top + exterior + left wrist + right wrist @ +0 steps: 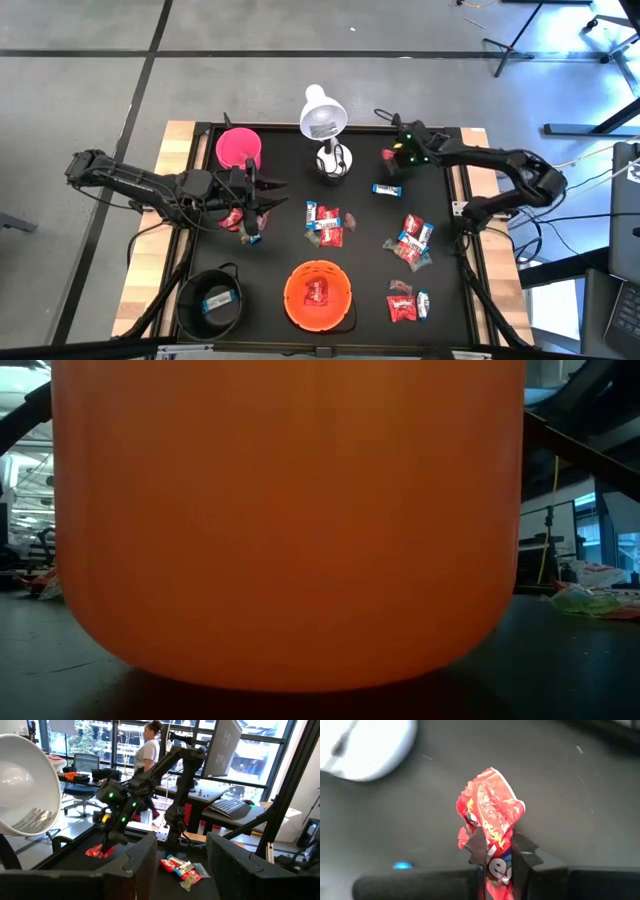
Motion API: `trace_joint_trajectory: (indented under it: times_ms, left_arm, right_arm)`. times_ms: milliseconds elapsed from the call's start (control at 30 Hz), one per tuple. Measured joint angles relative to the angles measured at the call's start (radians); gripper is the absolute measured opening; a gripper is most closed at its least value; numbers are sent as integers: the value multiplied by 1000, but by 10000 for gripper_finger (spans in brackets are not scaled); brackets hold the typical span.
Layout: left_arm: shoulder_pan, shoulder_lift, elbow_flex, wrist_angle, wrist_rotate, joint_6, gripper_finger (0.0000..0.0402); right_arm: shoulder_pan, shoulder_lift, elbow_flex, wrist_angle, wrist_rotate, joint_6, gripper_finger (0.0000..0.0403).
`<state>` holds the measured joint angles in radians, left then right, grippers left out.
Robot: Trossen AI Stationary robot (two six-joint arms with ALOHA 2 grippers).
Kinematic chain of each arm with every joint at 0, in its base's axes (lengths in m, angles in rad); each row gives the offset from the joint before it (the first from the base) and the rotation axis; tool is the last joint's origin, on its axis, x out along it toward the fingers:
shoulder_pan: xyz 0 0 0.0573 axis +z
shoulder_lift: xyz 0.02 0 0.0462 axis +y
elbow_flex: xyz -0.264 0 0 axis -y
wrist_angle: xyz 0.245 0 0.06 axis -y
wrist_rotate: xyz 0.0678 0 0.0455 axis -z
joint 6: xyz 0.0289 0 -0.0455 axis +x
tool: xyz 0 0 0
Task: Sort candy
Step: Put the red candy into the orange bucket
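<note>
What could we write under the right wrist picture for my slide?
Right gripper pinching a crinkly red candy above the dark table.

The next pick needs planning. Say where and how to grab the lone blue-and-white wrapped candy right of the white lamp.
Probably best: pinch the flat blue-and-white wrapped candy across its short width, mid-length, coming straight down. It lies flat on the black mat, long side left-right in the high view, with bare mat all round.

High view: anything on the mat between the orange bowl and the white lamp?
Yes. A cluster of candy, red and blue-and-white wrappers, lies on the black mat between the orange bowl and the white lamp. The high view shows it.
</note>
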<state>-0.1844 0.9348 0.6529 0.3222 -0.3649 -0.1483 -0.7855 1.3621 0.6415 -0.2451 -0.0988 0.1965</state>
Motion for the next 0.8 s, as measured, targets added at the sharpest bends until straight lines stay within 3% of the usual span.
trace_joint_trajectory:
  times_ms: [200,467,800]
  left_arm:
    - [0,1,0,0,0,-2,162]
    - [0,9,-1,-10,-1,-2,162]
    - [0,8,-1,-10,-24,-6,162]
  right_arm:
    - [29,-187,0,17,-148,50,53]
    - [240,-413,2,95,-210,102,35]
    - [583,-444,2,279,-197,255,44]
